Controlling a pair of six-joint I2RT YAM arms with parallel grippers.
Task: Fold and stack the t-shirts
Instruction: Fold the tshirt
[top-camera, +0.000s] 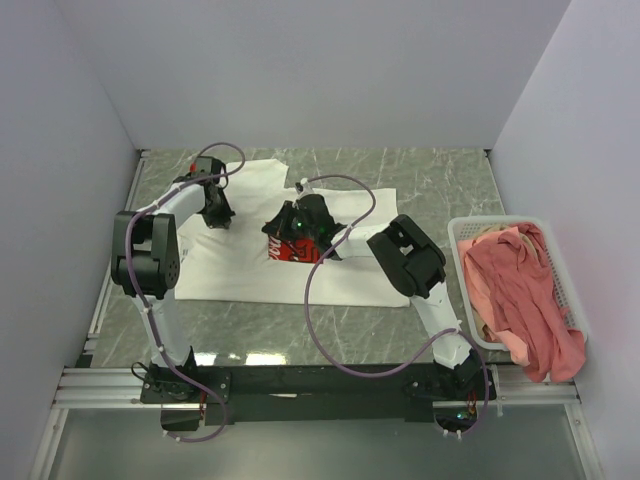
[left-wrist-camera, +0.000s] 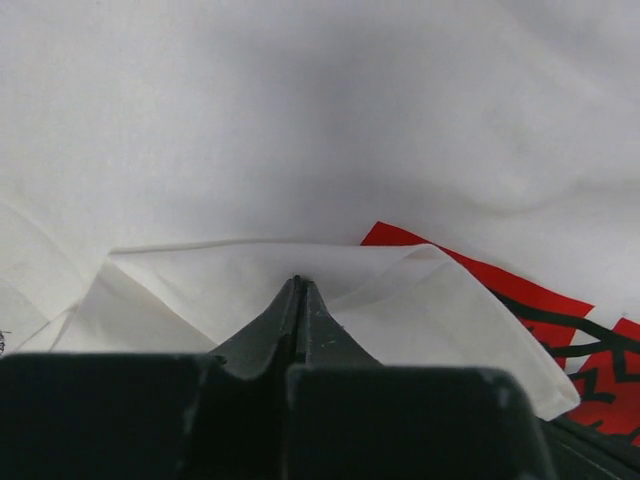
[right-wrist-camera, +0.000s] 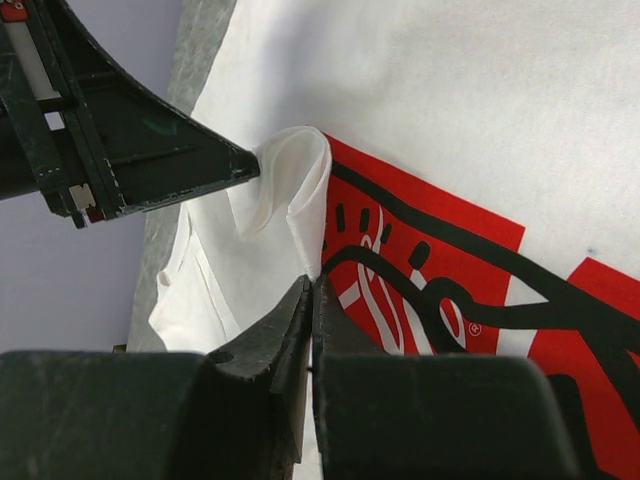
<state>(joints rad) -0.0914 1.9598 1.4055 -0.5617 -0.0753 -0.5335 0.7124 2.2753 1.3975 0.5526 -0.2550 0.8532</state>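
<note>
A white t-shirt (top-camera: 240, 270) with a red chest print (top-camera: 283, 248) lies spread on the table. My left gripper (top-camera: 216, 212) is shut on a raised fold of its white cloth (left-wrist-camera: 250, 290); the jaws (left-wrist-camera: 298, 282) meet at the fold's edge. My right gripper (top-camera: 300, 232) is shut on a white cloth edge beside the red print (right-wrist-camera: 430, 260); its jaws (right-wrist-camera: 312, 282) are pressed together. The left gripper also shows in the right wrist view (right-wrist-camera: 250, 165), its tip at the same lifted fold (right-wrist-camera: 290, 180). Salmon-pink shirts (top-camera: 520, 290) lie heaped in the basket.
A white slatted basket (top-camera: 458, 232) stands at the table's right edge, with cloth hanging over its near rim. Grey marble tabletop (top-camera: 420, 180) shows behind and to the right of the shirt. Pale walls close in the left, back and right.
</note>
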